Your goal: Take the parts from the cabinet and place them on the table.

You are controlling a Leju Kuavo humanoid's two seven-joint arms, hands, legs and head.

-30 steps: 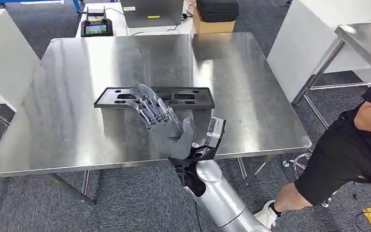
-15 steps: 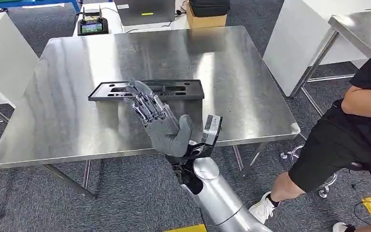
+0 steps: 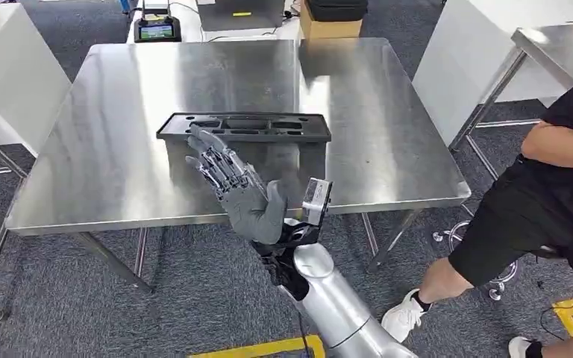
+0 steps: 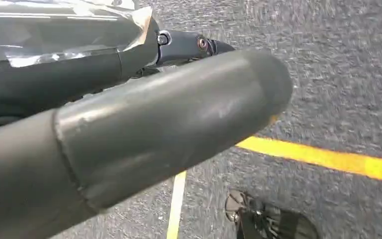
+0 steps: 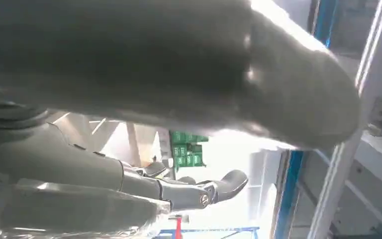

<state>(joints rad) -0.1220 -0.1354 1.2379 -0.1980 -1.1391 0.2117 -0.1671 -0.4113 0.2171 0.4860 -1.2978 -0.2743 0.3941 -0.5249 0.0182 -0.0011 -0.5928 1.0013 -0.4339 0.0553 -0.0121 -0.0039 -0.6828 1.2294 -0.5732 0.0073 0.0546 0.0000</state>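
Note:
A long black plastic part (image 3: 243,127) with several cut-outs lies flat near the middle of the steel table (image 3: 388,149). My right hand (image 3: 235,190) is raised over the table's front edge, just short of the part, fingers spread and holding nothing. In the right wrist view the right hand (image 5: 129,149) has its fingers stretched out with nothing between them. My left hand (image 4: 129,124) hangs over grey carpet with a yellow floor line, fingers straight and empty.
A person (image 3: 552,186) in black sits close to the table's right corner. A second steel table (image 3: 559,45) stands at the far right. A controller with a lit screen (image 3: 157,31) and a cardboard box (image 3: 332,28) lie beyond the far edge. A white cabinet (image 3: 7,74) stands at the left.
The whole picture has shifted, so the camera has moved. My right hand has barely moved. The part stays on the table.

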